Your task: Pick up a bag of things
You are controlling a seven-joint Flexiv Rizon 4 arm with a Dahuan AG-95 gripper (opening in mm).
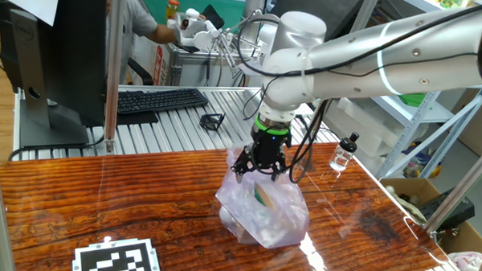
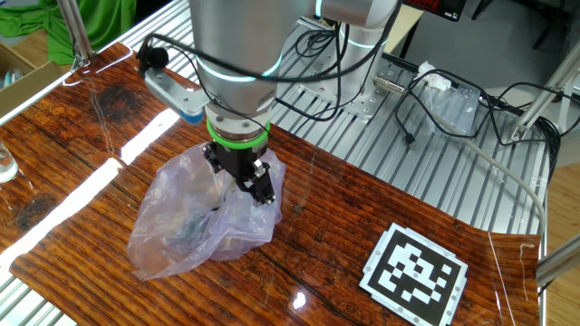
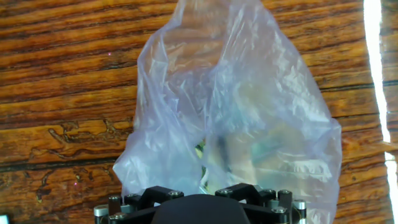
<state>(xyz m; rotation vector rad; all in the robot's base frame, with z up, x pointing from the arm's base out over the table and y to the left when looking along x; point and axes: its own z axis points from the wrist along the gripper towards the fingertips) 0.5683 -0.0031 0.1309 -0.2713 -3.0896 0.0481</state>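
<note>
The bag of things (image 1: 264, 207) is a crinkly, translucent pale pink-lilac plastic bag on the wooden table, with greenish and white items dimly showing through. It also shows in the other fixed view (image 2: 195, 226) and fills the hand view (image 3: 242, 124). My gripper (image 1: 263, 172) points straight down at the bag's top and is open there; in the other fixed view the gripper (image 2: 254, 186) sits at the bag's upper right. In the hand view the fingertips show at the bottom, in front of the plastic. The bag's bottom appears to rest on the table.
A marker tag (image 1: 117, 264) lies near the front left of the wooden table (image 1: 107, 204). A small clear bottle (image 1: 343, 153) stands near the right edge. A keyboard (image 1: 159, 99) and a monitor lie behind on the metal bench. Cables (image 2: 453, 100) lie on the bench.
</note>
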